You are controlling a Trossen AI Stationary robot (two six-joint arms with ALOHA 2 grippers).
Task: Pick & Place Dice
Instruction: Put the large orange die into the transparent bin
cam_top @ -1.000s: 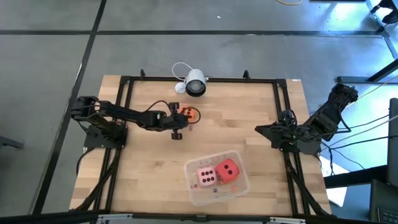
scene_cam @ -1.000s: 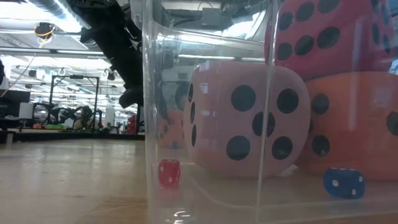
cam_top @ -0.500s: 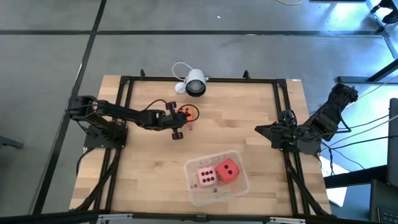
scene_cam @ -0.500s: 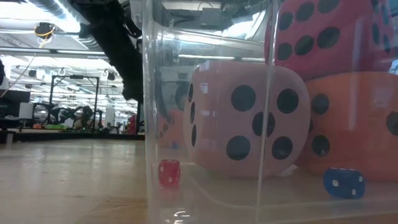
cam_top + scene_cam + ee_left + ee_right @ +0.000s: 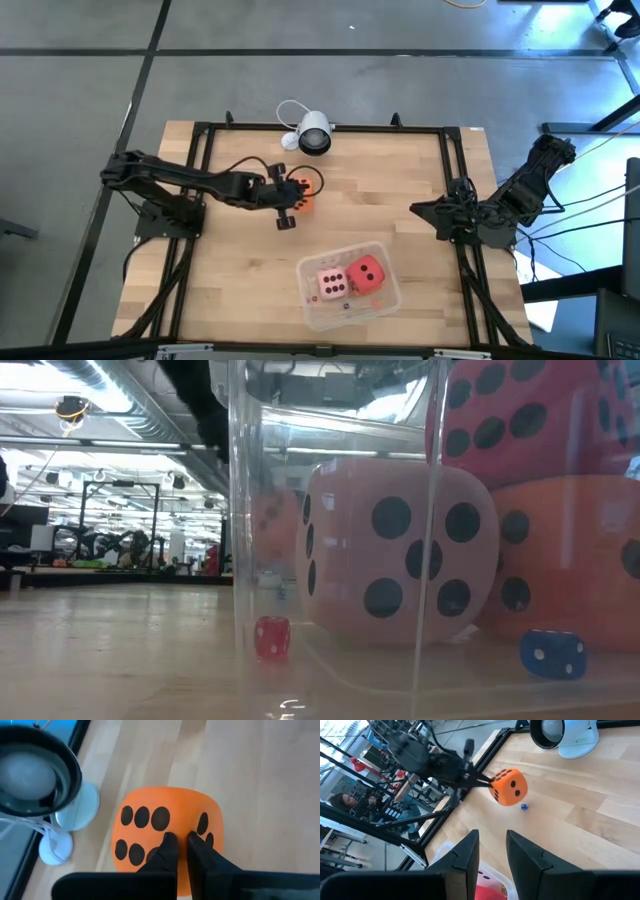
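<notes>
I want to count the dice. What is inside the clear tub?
The tub holds a pink die, a red die, an orange die under the red, and tiny red and blue dice. More may be hidden behind.

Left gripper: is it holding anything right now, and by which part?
Yes. The left gripper pinches the orange die by a fold of its soft skin, lifted off the table. The right gripper holds nothing.

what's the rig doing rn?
Dice pick and place. The left gripper is shut on an orange die, pinching it with its fingers and holding it clear of the table near the white camera. The clear tub at the front already holds a pink die and a red die, with another orange one under the red. The right gripper is parked at the table's right edge, holding nothing.
</notes>
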